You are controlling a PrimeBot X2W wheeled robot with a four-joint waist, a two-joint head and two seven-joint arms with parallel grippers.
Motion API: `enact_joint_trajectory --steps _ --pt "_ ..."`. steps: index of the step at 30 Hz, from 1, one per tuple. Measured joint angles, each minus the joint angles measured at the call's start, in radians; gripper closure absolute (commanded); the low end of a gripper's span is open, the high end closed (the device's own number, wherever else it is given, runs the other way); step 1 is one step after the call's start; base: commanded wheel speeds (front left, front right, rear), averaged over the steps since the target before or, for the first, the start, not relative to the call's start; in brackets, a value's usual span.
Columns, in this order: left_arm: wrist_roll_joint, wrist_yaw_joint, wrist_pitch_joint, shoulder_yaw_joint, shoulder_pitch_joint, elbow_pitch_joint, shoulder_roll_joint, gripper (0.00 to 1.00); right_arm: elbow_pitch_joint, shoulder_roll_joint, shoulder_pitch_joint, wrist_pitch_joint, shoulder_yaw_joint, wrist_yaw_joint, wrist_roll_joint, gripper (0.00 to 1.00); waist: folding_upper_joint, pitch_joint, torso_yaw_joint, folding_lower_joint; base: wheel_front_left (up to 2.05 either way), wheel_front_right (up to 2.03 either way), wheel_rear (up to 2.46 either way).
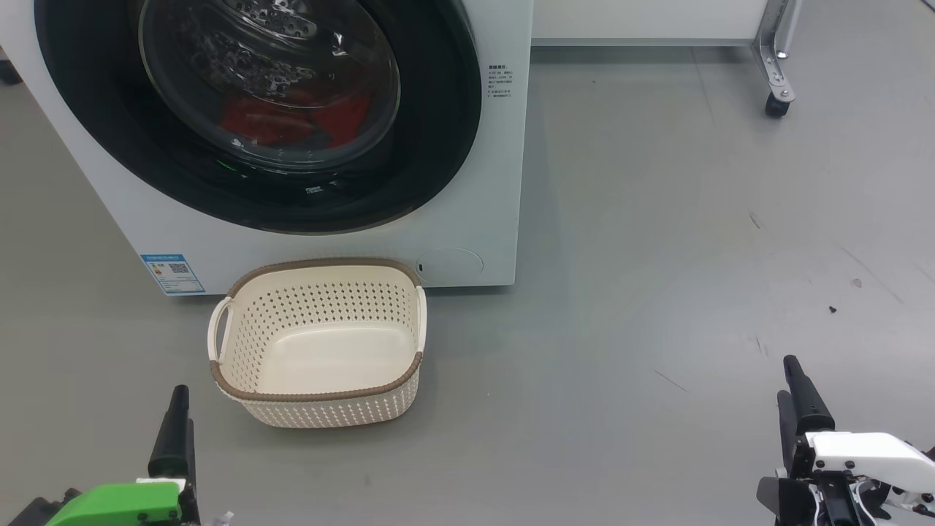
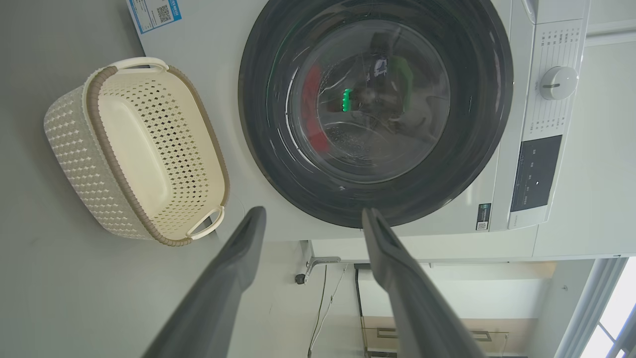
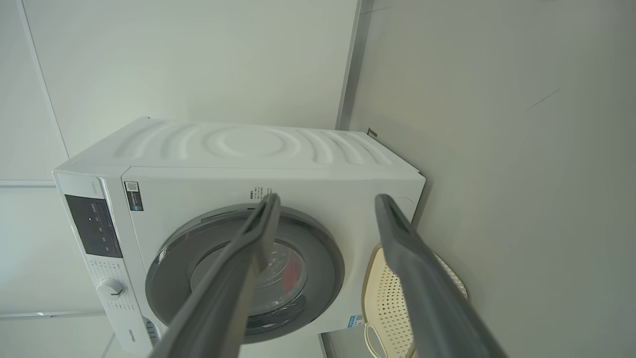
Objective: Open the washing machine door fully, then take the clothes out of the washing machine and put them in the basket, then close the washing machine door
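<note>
Head view shows the washing machine door (image 1: pixel 263 109) shut. Left gripper (image 2: pixel 313 219) and right gripper (image 3: pixel 328 201) have fingers spread, empty; one should probably hook the rim and swing it wide.

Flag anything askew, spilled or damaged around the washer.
Nothing stands out. The round black-rimmed glass door sits shut on the white front-loading washing machine, red clothes inside; the cream perforated plastic basket stands upright, empty, on the grey floor.

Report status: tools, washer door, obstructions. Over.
Left tool and right tool both open, empty. Door shut, red clothes inside. Basket empty on floor below door. No obstruction seen.
</note>
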Motion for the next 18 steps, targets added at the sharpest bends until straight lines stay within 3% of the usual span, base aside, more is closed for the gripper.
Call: enact_joint_trajectory --steps 18 --pt "0.099 0.0 -0.062 -0.005 -0.009 -0.087 0.003 0.0 -0.083 -0.006 -0.02 -0.06 0.011 0.0 -0.144 0.0 0.0 -0.004 0.0 0.0 0.0 0.0 0.0"
